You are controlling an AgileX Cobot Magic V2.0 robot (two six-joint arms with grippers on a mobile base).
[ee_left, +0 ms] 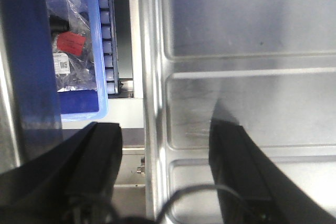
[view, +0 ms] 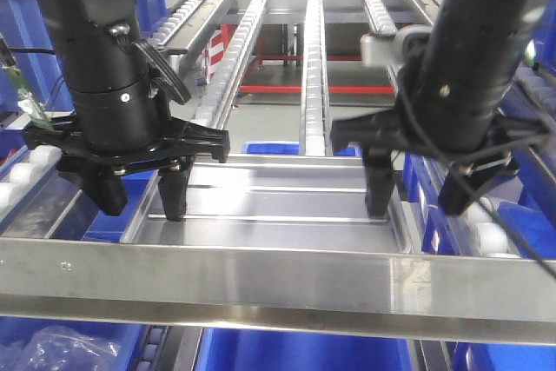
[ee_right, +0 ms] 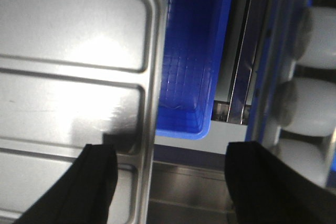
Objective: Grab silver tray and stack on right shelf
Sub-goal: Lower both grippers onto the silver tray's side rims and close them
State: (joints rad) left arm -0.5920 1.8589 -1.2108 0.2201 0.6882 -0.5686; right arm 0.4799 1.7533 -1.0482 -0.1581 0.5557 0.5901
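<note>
Left tool [view: 139,195], black and two-fingered, hangs at the lower left of the front view with its fingers spread. One tip is inside the shallow, shiny steel tray [view: 278,206] with two long raised ribs, and the other is outside its left rim. The right tool [view: 420,195], at the lower right, is spread likewise across the tray's right rim. The tray lies flat in the lower centre on the steel-framed shelf with white roller lanes [view: 313,67], just behind the shelf's wide brushed-steel front rail [view: 278,280].

From the left wrist, the left tool [ee_left: 165,129] at the bottom straddles the tray [ee_left: 252,40] rim, with a gap on each side. A blue plastic bin [ee_left: 79,111] holding a clear bag sits at the upper left.

From the right wrist, the right tool [ee_right: 170,153] stands spread astride the tray [ee_right: 68,40] rim, with gaps showing on both sides.
</note>
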